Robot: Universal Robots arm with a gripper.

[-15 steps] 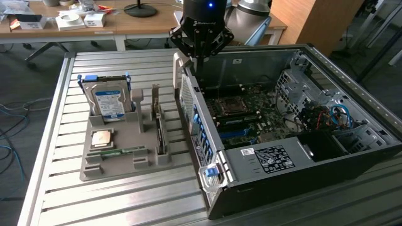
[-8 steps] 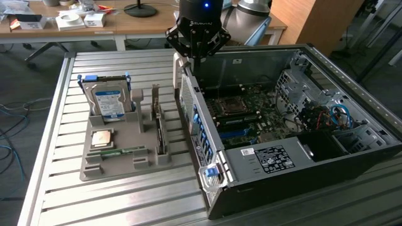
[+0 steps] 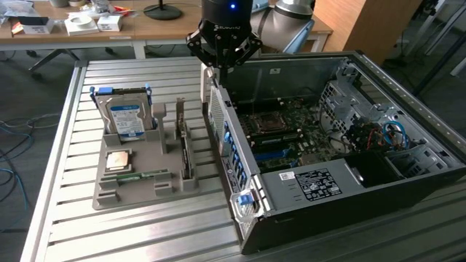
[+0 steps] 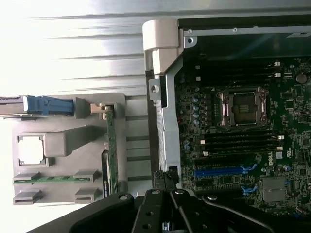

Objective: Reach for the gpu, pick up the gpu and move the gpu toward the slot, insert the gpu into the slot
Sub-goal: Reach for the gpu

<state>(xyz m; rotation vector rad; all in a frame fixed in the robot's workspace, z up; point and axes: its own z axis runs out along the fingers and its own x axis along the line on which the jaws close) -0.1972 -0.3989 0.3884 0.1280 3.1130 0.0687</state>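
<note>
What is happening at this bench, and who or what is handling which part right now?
A robot arm's gripper hangs shut above the wall of the open computer case that faces the grey holder. The gpu stands on edge in that holder, untouched. No card is fitted on the motherboard.

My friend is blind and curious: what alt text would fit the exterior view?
A robot arm's shut gripper hangs over the edge of an open computer case. Beside it, a grey tray holds the gpu on edge and a hard drive.
</note>
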